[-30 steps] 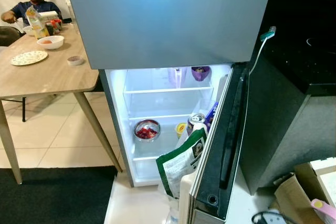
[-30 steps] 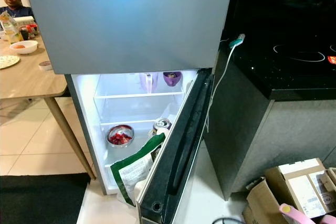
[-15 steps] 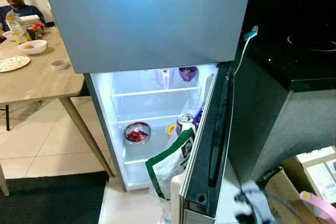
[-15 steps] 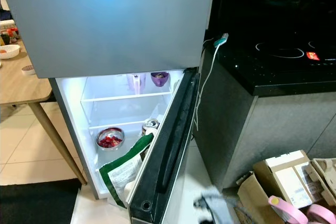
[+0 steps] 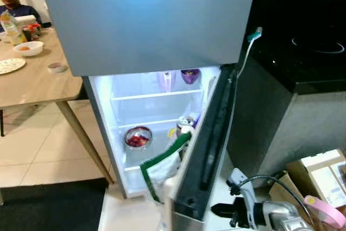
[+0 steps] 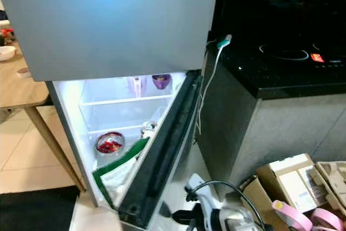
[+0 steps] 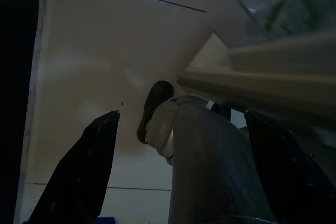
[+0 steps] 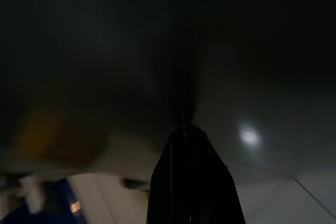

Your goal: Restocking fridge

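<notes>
**Fridge door ajar, right gripper low beside it**

While the fridge (image 5: pixel 146 20) stands with its lower door (image 5: pixel 205 150) swung partway out, the lit inside shows a metal bowl of red food (image 5: pixel 137 137) on a lower shelf, a can (image 5: pixel 185 123) next to it toward the door, and a lilac cup (image 5: pixel 166 80) and a purple bowl (image 5: pixel 190 75) on the shelf above. A green and white bag (image 5: pixel 162 169) sits at the inner side of the door, leaning out past its edge.

Low in the head views, the right gripper (image 5: pixel 223 210) reaches toward the door's outer face, near its bottom corner, with a black cable looping over the silver arm. Its own wrist view is very dark; the two black fingers (image 8: pixel 191 182) appear pressed together into one dark shape, with nothing between them.

The left wrist view looks down at pale floor tiles and the robot's own leg; the left gripper (image 7: pixel 184 177) has its fingers (image 7: pixel 84 171) spread wide apart, holding nothing.

To the right of the fridge, the head views show a black counter (image 6: pixel 281 74) with a charger cable (image 5: pixel 246 52) hanging at its edge, and cardboard boxes (image 6: pixel 297 187) on the floor. To the left stands a wooden table (image 5: pixel 32 82) with a white bowl (image 5: pixel 28 48), a plate (image 5: pixel 10 65) and a person (image 5: pixel 13 1) seated behind it.
</notes>
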